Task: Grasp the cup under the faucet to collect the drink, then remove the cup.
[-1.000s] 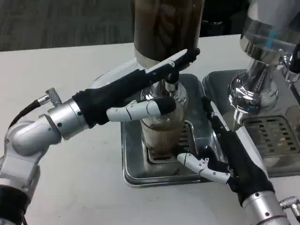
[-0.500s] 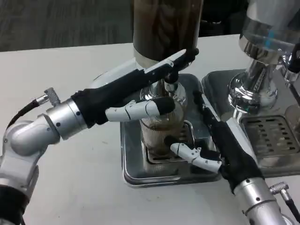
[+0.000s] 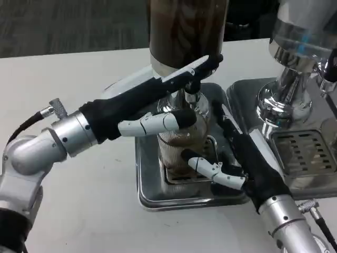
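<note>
No brand, label or writing can be read on any surface here.

A clear ribbed plastic cup [image 3: 180, 150], holding brown drink in its lower part, stands on the grate of a square steel drip tray [image 3: 150, 182] near the middle of the white bench [image 3: 95, 211], directly beneath the chrome faucet [image 3: 190, 95] of a tall drink dispenser with a dark brown tank [image 3: 187, 29] that rises at the bench's far edge.

The left robot hand [image 3: 158, 100] reaches in from the left edge. Its upper fingers lie stretched along the faucet lever, and a lower white-and-black finger curls across the front of the cup's rim, touching it; it grips nothing fully, so the fingers are spread rather than closed.

The right robot hand [image 3: 242, 158] comes from the near right corner, its palm side alongside the cup's right side over the tray. Its white thumb crosses in front of the cup's lower half, while the long fingers extend behind. Whether it actually clasps the cup cannot be told.

To the right, near the right edge, a second dispenser with a clear tank and polished chrome base [image 3: 287, 100] stands on its own steel drip tray with a slotted grate [image 3: 308, 153]. The left forearm partly hides the first tray's far left corner.
</note>
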You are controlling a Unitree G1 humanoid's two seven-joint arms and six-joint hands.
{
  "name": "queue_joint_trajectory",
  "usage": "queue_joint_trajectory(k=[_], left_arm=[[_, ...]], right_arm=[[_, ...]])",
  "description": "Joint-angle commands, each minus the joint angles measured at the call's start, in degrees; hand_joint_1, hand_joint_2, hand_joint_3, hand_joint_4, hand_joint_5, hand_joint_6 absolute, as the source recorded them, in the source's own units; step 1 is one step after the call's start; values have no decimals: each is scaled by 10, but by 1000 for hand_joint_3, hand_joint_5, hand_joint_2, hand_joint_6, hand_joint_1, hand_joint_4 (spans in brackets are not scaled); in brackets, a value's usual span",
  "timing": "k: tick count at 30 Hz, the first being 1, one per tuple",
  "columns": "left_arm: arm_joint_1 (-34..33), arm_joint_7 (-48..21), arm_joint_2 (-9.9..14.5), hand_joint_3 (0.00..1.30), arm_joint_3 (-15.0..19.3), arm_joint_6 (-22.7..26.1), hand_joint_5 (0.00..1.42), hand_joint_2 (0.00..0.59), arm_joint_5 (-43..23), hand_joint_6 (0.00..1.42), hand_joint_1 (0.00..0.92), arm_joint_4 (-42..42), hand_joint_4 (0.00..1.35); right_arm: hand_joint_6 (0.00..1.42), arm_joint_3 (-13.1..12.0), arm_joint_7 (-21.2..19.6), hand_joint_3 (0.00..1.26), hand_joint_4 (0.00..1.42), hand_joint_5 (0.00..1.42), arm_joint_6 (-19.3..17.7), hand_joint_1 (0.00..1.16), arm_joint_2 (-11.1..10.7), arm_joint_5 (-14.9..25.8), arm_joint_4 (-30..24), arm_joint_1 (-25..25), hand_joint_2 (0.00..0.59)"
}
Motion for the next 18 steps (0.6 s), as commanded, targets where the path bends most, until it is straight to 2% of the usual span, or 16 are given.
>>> queue_joint_trajectory(k=[1, 7, 18], left_arm=[[20, -15, 9, 5, -14, 18, 0, 142, 30, 0, 0, 8, 0], [22, -17, 8, 5, -12, 21, 0, 142, 25, 0, 0, 7, 0], [16, -56, -8, 11, 2, 46, 0, 142, -39, 0, 0, 10, 0]], right_arm=[[0, -2, 6, 0, 0, 0, -8, 710, 1, 9, 11, -14, 217], [0, -2, 11, 0, 0, 0, -11, 708, 1, 15, 21, -23, 217], [0, -1, 8, 0, 0, 0, -13, 701, 3, 18, 30, -24, 223]])
